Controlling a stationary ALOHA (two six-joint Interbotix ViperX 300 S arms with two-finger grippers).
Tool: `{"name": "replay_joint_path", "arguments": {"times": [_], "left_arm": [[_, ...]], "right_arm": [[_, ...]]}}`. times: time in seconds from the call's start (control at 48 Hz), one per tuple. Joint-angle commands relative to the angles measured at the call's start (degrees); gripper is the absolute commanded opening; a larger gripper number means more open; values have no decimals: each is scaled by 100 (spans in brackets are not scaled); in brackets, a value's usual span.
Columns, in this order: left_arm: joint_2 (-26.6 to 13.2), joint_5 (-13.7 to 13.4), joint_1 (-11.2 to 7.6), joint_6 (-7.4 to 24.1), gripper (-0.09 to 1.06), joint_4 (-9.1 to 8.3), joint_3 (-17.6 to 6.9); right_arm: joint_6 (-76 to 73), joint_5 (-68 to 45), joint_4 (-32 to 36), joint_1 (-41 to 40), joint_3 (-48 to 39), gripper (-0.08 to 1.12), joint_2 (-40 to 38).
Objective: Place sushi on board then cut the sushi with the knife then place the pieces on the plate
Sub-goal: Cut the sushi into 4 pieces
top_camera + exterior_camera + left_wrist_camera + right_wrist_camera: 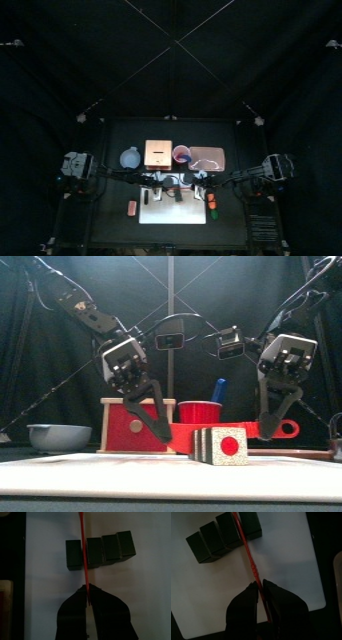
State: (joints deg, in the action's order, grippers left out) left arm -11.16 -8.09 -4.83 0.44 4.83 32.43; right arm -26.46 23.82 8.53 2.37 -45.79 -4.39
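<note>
The left gripper (85, 589) and right gripper (258, 585) are pinching opposite ends of the red knife (84, 557). It is crossing the sushi roll (111, 549)

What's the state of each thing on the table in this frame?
sushi roll: on white cutting board, four blocks together.
red knife: clamped in left gripper and right gripper, lying across the roll.
blue knife: standing in red cup.
pink tray: empty.
wooden box: drawer shut.
blue-grey bowl: upright.
</note>
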Motion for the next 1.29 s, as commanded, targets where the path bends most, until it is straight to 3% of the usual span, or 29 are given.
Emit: {"name": "replay_joint_path", "arguments": {"times": [0.021,0.521,0.979,1.292], "left_arm": [[26,-53,-35,-9,42,0,-114],[70,-211,-88,-35,42,44,-167],[70,-264,-132,-26,42,202,-176],[185,-387,-149,-18,42,185,-290]], "right_arm": [[-26,9,-9,-114,62,50,-18],[-26,114,-220,-9,149,50,-35],[-35,211,-387,123,158,50,-35],[-35,510,-185,105,343,50,-176]]}}
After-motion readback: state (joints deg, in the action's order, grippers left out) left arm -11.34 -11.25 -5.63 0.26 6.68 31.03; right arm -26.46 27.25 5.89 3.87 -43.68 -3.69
